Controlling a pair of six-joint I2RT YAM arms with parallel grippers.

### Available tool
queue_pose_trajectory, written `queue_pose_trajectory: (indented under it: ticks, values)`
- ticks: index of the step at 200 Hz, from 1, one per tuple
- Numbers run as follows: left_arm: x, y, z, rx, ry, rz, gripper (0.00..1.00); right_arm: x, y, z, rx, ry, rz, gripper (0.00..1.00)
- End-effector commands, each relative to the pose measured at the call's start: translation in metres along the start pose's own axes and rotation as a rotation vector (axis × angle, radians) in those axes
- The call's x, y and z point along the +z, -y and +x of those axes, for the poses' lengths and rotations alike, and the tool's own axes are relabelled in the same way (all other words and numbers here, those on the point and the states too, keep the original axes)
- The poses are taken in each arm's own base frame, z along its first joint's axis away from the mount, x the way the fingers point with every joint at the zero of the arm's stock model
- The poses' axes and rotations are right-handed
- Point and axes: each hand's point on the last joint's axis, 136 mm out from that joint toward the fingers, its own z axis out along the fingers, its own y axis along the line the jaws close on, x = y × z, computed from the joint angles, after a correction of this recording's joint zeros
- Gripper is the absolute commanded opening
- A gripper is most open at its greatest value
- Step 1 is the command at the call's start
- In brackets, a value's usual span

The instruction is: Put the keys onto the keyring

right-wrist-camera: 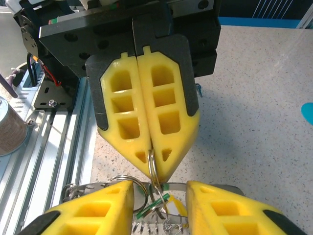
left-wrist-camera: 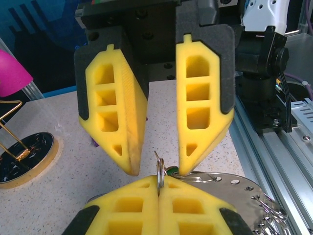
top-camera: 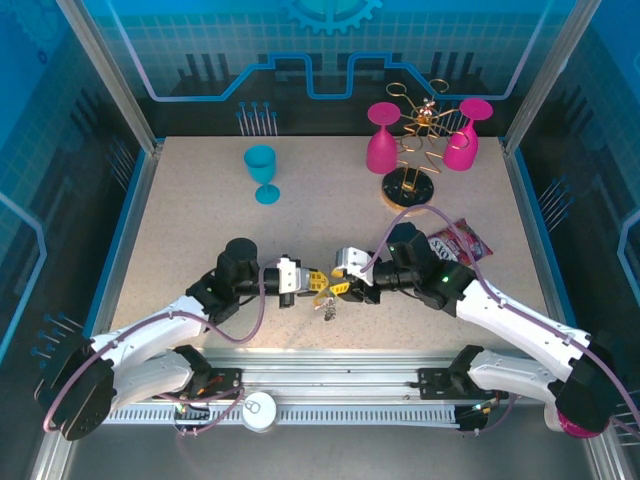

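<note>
My left gripper (top-camera: 316, 281) is shut on a small silver split ring (left-wrist-camera: 160, 172), pinched edge-on between its yellow fingertips (left-wrist-camera: 142, 196). The same ring (right-wrist-camera: 152, 164) shows in the right wrist view. Below it hang a green key (right-wrist-camera: 154, 204) and a yellow key (right-wrist-camera: 177, 205), plus more small rings. A shiny metal band with holes, the keyring (left-wrist-camera: 234, 183), lies just behind them. My right gripper (right-wrist-camera: 160, 187) faces the left one and is open. Its fingers (left-wrist-camera: 122, 132) straddle the split ring, one on each side. The bunch dangles between both grippers (top-camera: 328, 300).
A blue goblet (top-camera: 262, 170) stands at the back left. Two pink goblets (top-camera: 382, 140) hang on a gold wire rack (top-camera: 410, 185) at the back right. A snack packet (top-camera: 460, 243) lies by the right arm. The aluminium rail (top-camera: 330, 385) runs along the near edge.
</note>
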Motion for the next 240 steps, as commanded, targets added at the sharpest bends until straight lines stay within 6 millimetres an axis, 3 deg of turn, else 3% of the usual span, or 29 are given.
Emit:
queue_pose_trajectory:
  ticks: [1, 71, 111, 151, 187, 192, 240]
  values:
    - [-0.002, 0.007, -0.014, 0.019, 0.061, 0.037, 0.0, -0.002, 0.0, -0.003, -0.004, 0.026, 0.005, 0.27]
    - [0.0, 0.008, -0.019, -0.01, 0.084, 0.059, 0.0, 0.0, 0.001, -0.013, -0.018, 0.072, -0.011, 0.15]
    - [0.0, 0.01, -0.016, -0.017, 0.078, 0.064, 0.0, -0.001, -0.003, -0.014, -0.03, 0.067, -0.029, 0.0]
    - [0.0, 0.006, -0.015, -0.018, 0.059, 0.042, 0.0, -0.005, -0.006, -0.016, -0.034, 0.059, -0.042, 0.0]
    - [-0.001, -0.002, -0.003, -0.007, -0.039, 0.006, 0.08, -0.003, -0.009, -0.004, -0.007, -0.065, -0.062, 0.0]
    - [-0.001, -0.002, -0.003, -0.004, -0.047, 0.005, 0.09, -0.005, -0.008, -0.013, -0.017, -0.065, -0.063, 0.0]
    - [-0.002, -0.008, 0.0, 0.011, -0.093, -0.015, 0.1, 0.004, -0.012, -0.016, 0.003, -0.136, -0.098, 0.0]
